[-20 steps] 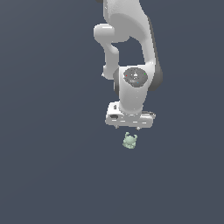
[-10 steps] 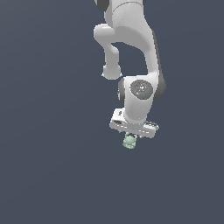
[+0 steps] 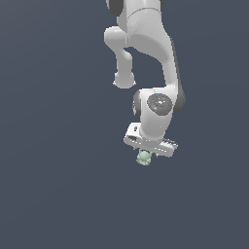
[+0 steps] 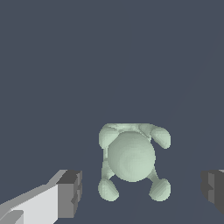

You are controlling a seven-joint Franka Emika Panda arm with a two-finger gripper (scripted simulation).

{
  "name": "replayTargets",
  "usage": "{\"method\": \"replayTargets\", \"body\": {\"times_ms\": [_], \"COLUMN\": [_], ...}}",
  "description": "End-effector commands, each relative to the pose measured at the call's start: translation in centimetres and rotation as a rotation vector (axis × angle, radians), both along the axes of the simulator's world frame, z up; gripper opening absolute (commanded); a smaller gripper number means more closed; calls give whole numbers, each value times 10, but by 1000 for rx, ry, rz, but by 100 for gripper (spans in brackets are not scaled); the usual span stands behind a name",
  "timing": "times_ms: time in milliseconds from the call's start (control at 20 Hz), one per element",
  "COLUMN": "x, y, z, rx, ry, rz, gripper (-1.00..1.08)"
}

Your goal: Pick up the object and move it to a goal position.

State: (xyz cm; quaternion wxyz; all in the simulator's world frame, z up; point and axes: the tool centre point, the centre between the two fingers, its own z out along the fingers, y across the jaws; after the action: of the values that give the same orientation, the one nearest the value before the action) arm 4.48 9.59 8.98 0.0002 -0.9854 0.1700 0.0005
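The object (image 3: 144, 158) is a tiny pale mint-green figurine with small ear-like bumps, lying on the dark grey floor. In the exterior view my gripper (image 3: 147, 154) hangs straight down right over it, and the hand hides its upper part. In the wrist view the object (image 4: 131, 159) lies between my two fingertips, one fingertip (image 4: 70, 193) on one side and the other fingertip (image 4: 213, 190) at the picture's edge. The jaws stand wide apart and touch nothing. My gripper (image 4: 141, 192) is open and empty.
The white arm (image 3: 146, 53) rises above the hand toward the top of the exterior view. The flat dark grey floor (image 3: 53, 185) spreads all around with nothing else on it.
The arm has come down and toward the figurine. The hand, which was above and apart from it, now sits right over it and covers its top.
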Motion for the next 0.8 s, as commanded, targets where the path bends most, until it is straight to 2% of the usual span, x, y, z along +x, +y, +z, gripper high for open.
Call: {"method": "replayTargets", "body": {"times_ms": [0, 750], "x": [0, 0], "y": [0, 0], "z": [0, -51], "rx": [0, -1], "ry": [0, -1], "rz": [0, -4], "gripper": [100, 100]}}
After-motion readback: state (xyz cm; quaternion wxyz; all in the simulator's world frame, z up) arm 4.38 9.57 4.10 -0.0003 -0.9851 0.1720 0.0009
